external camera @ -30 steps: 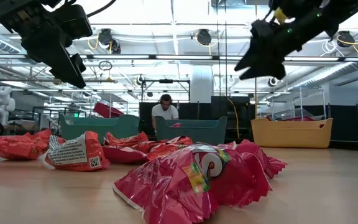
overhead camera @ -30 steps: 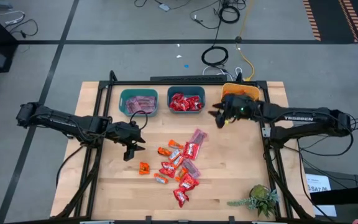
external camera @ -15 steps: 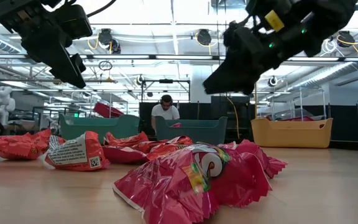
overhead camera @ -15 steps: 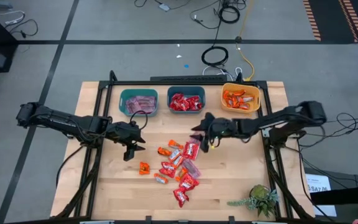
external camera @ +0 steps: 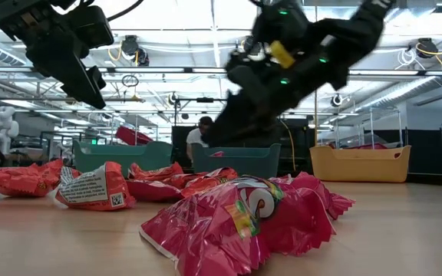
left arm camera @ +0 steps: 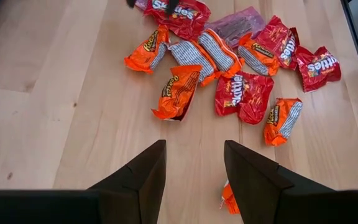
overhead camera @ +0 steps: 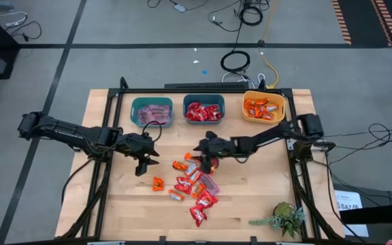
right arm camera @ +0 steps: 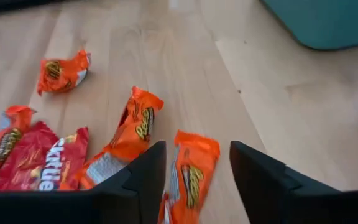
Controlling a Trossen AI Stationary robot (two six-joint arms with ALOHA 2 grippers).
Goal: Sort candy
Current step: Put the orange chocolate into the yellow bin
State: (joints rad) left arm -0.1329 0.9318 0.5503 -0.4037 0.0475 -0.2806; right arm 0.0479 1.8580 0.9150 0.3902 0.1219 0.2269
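A loose heap of candy (overhead camera: 196, 182) in red, orange and mauve wrappers lies flat on the wooden table's middle (external camera: 244, 222). My right gripper (overhead camera: 201, 151) hovers open over the heap's far end. In its wrist view an orange candy (right arm camera: 190, 177) lies on the table below the gap between its fingers (right arm camera: 194, 155). My left gripper (overhead camera: 143, 163) waits open above the table left of the heap, with bare wood between its fingers (left arm camera: 194, 152) and an orange candy (left arm camera: 230, 199) just beside one of them.
Three bins stand along the far edge: a teal one (overhead camera: 152, 111) with mauve candy, a teal one (overhead camera: 203, 111) with red candy, a yellow one (overhead camera: 263, 107) with orange candy. A small plant (overhead camera: 286, 219) stands at the near right corner. A person (external camera: 203, 135) sits beyond the table.
My right gripper has swung from above the yellow bin toward the table's left and near side, sinking and tipping as it went. It now stands over the far end of the candy heap. My left gripper and the candy have kept still.
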